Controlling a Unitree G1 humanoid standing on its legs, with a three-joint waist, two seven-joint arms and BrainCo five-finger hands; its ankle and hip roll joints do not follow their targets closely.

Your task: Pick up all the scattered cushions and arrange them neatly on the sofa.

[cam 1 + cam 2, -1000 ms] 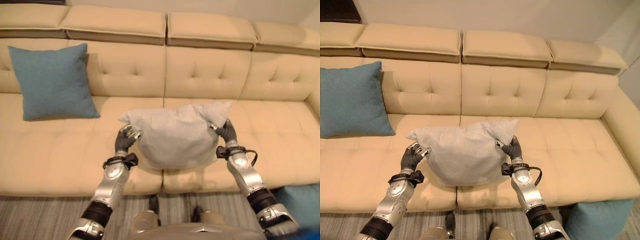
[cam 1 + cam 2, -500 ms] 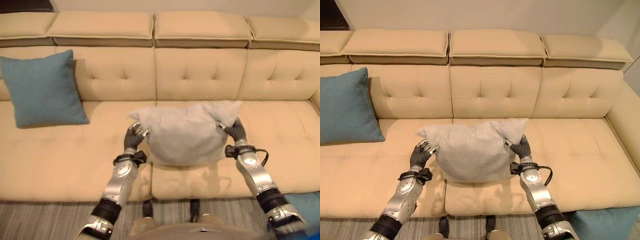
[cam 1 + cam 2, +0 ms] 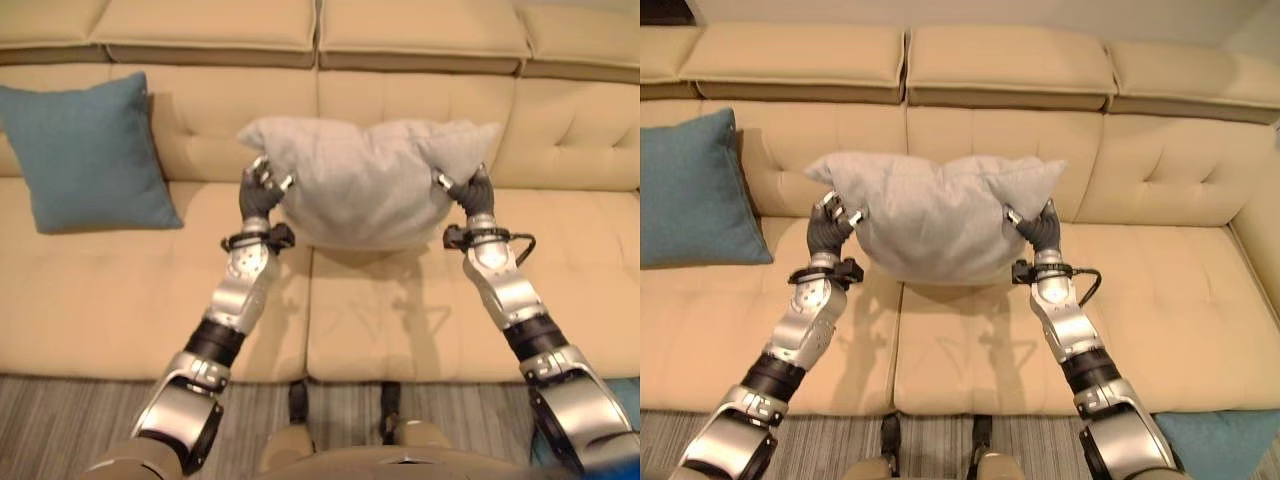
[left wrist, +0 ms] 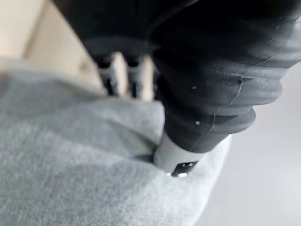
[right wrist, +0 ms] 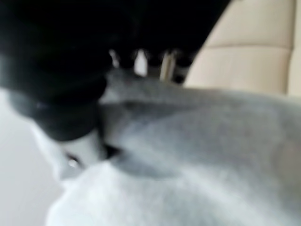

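A grey cushion (image 3: 365,180) hangs above the seat of the cream sofa (image 3: 420,320), in front of its backrest near the middle. My left hand (image 3: 259,193) grips its left end and my right hand (image 3: 472,189) grips its right end, fingers and thumbs pinching the fabric. The wrist views show the same grey cloth (image 4: 70,160) bunched under the thumb (image 4: 181,160) and the grey cloth (image 5: 197,155) pressed against my right hand. A teal cushion (image 3: 88,155) leans upright against the backrest at the sofa's left end.
The sofa has a tufted backrest (image 3: 1160,165) and raised headrests (image 3: 1005,60). A teal object (image 3: 1200,440) sits on the striped rug (image 3: 940,440) at the lower right, in front of the sofa.
Both hands have lifted the grey cushion up off the seat and carried it toward the backrest. The camera has shifted too.
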